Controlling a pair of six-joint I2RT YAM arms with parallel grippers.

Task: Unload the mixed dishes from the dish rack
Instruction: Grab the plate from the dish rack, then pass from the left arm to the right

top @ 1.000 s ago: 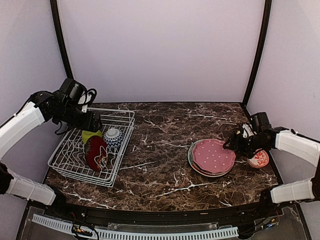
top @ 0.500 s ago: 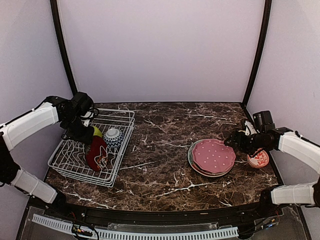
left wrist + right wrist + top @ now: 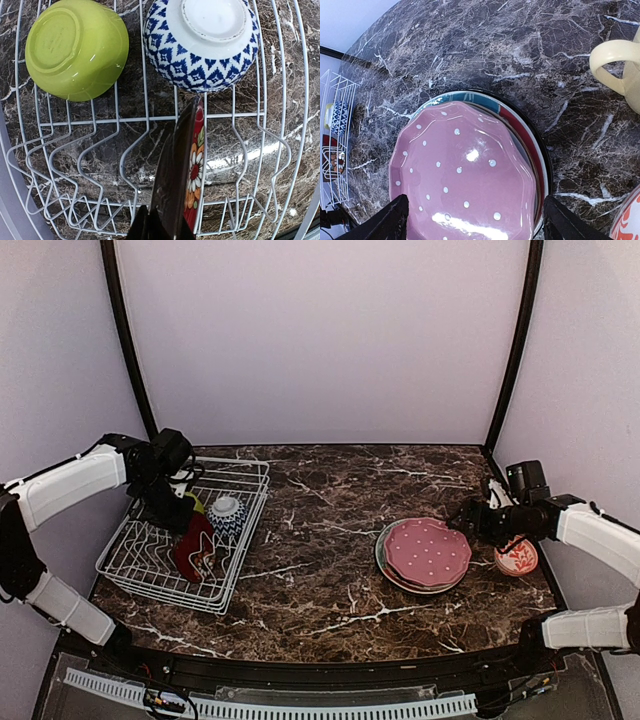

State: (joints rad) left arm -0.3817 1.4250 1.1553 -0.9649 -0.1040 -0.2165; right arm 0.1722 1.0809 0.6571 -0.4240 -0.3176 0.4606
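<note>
Plates (image 3: 424,552), mug (image 3: 622,65) out; in rack (image 3: 130,565): lime bowl (image 3: 75,47), blue-white bowl (image 3: 210,42), floral plate (image 3: 192,170) pinched by left tool (image 3: 160,230); right tool (image 3: 477,222) wide.

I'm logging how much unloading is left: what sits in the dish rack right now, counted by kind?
Bowls: 2 (lime-green bowl, blue-white bowl)
Plates: 1 (dark red floral plate)
Mugs: 0
Total in the dish rack: 3

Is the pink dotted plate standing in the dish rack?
No, the pink dotted plate lies flat on other plates on the table, apart from the dish rack.
</note>
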